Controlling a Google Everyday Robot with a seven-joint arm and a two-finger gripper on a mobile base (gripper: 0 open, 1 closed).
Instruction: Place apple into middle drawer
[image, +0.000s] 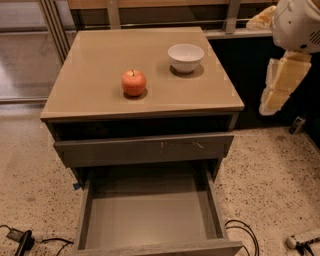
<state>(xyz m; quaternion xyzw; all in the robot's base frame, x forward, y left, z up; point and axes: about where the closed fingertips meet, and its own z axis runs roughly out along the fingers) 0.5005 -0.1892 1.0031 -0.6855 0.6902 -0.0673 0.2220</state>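
The apple (133, 82), red-orange with a short stem, sits on the tan cabinet top (100, 60), left of centre. The middle drawer (150, 220) is pulled wide open below, and its grey floor is bare. My gripper (279, 90) hangs from the white arm (300, 22) at the right edge of the view. It is beside the cabinet's right side, well to the right of the apple and not touching it. It holds nothing that I can see.
A white bowl (186, 56) stands on the cabinet top to the right of the apple. A shut grey drawer front with pale scratches (145, 149) sits above the open drawer. Cables (242, 230) lie on the speckled floor at both lower corners.
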